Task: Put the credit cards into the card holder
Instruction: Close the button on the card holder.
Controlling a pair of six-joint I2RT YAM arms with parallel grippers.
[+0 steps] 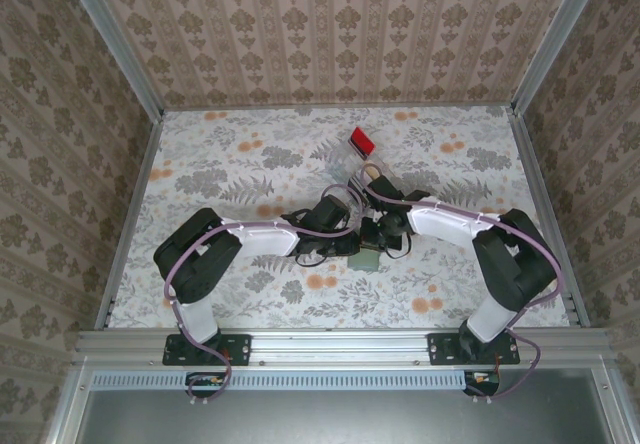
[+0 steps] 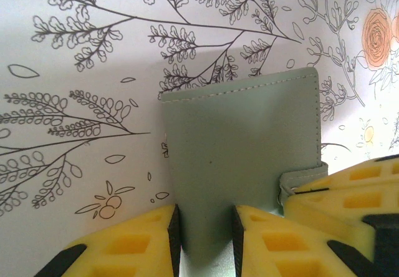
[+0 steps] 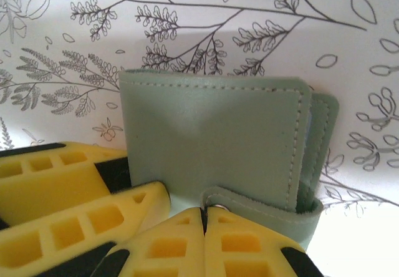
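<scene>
A sage-green folded card holder [image 2: 243,152] is seen closed at the middle of the floral-print tabletop [image 2: 75,183], between the two arms. One edge is clamped between the narrowly spread yellow fingers of the left gripper [image 2: 206,242]. Its closure strap [image 3: 262,205] is pinched by the fully closed right gripper [image 3: 204,218]
</scene>
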